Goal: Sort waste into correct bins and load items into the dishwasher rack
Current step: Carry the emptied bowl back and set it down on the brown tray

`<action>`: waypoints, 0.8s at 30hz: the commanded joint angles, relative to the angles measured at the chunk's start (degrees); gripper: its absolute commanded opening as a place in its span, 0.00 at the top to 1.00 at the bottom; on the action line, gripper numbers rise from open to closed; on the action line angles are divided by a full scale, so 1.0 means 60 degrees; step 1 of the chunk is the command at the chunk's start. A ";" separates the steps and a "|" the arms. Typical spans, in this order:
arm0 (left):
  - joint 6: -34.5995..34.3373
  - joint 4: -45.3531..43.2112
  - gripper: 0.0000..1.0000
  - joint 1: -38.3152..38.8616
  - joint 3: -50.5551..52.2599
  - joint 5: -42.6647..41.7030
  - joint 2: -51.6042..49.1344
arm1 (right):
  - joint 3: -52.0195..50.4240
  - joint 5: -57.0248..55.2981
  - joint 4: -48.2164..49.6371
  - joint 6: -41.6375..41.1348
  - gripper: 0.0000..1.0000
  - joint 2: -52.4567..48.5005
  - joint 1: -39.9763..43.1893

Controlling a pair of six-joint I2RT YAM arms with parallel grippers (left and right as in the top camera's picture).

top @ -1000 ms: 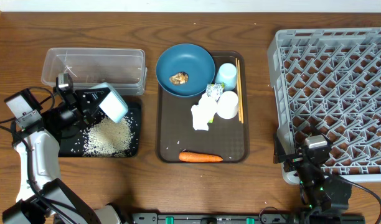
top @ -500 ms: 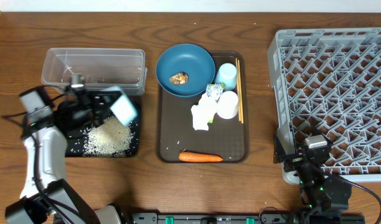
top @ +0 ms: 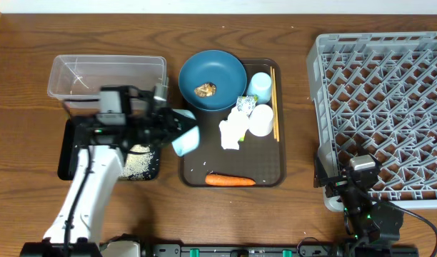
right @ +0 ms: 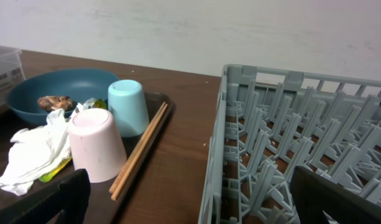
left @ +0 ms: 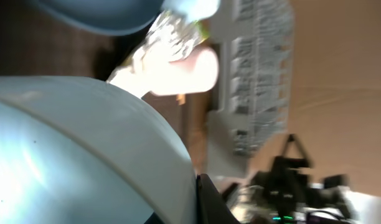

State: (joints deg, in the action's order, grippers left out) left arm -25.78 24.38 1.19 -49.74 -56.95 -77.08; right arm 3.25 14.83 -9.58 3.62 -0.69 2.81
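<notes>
My left gripper (top: 170,128) is shut on the rim of the small pale blue bowl (top: 185,140), which hangs tilted over the left edge of the brown tray (top: 197,168); the bowl (left: 72,155) fills the left wrist view. White rice (top: 136,160) lies in the black tray (top: 68,153), in front of the clear tub (top: 108,77). The dark blue bowl (top: 213,75) holds a brown lump (top: 206,89). Light blue cup (top: 260,86), white cup (top: 261,119), chopsticks (top: 274,103), napkin (top: 234,130), wrapper (top: 243,104) and carrot (top: 230,180) lie on the brown tray. My right gripper (top: 354,178) stands open at the rack's (top: 383,93) front left corner.
The rack's grey wall (right: 218,155) rises close on the right in the right wrist view, with bare wood between it and the chopsticks (right: 141,152). My left arm (top: 86,193) crosses the black tray from the front.
My left arm has swung right, carrying the pale blue bowl from above the black tray to the brown tray's left edge. The right arm has not moved.
</notes>
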 commanded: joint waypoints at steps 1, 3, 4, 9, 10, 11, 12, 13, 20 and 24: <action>-0.0149 0.0200 0.94 0.1133 -0.0007 0.2623 0.0091 | -0.0033 0.0036 -0.0007 0.0124 0.01 0.0033 0.0036; -0.0146 0.0215 0.94 0.1730 -0.0007 0.3537 0.0076 | -0.0033 0.0036 -0.0007 0.0124 0.01 0.0033 0.0036; -0.0149 0.0211 0.94 0.1978 -0.0007 0.3945 0.0062 | -0.0033 0.0036 -0.0007 0.0124 0.01 0.0033 0.0036; -0.0146 0.0066 0.94 0.3319 -0.0007 0.5985 0.0058 | -0.0033 0.0036 -0.0007 0.0124 0.01 0.0029 0.0036; -0.0142 0.0029 0.94 0.3534 -0.0007 0.6266 0.0058 | -0.0033 0.0036 -0.0011 0.0124 0.01 0.0029 0.0036; -0.0146 0.0000 0.94 0.3719 -0.0007 0.6532 0.0058 | -0.0033 0.0036 -0.0007 0.0124 0.01 0.0033 0.0036; -0.0149 -0.0007 0.94 0.3891 -0.0007 0.6779 0.0058 | -0.0033 0.0036 -0.0007 0.0124 0.01 0.0029 0.0036; -0.0149 -0.0007 0.94 0.4036 -0.0007 0.7049 0.0058 | -0.0033 0.0036 -0.0007 0.0124 0.01 0.0033 0.0036; -0.0131 -0.0018 0.94 0.4670 -0.0007 0.8692 -0.0044 | -0.0033 0.0036 -0.0007 0.0124 0.01 0.0029 0.0036; 0.0004 -0.0306 0.94 0.4918 -0.0007 0.9180 -0.0284 | -0.0033 0.0036 -0.0007 0.0124 0.01 0.0033 0.0036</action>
State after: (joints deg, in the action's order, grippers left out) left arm -26.76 23.66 29.65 -49.74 -7.70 -77.32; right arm 3.25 14.81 -9.56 3.62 -0.69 2.81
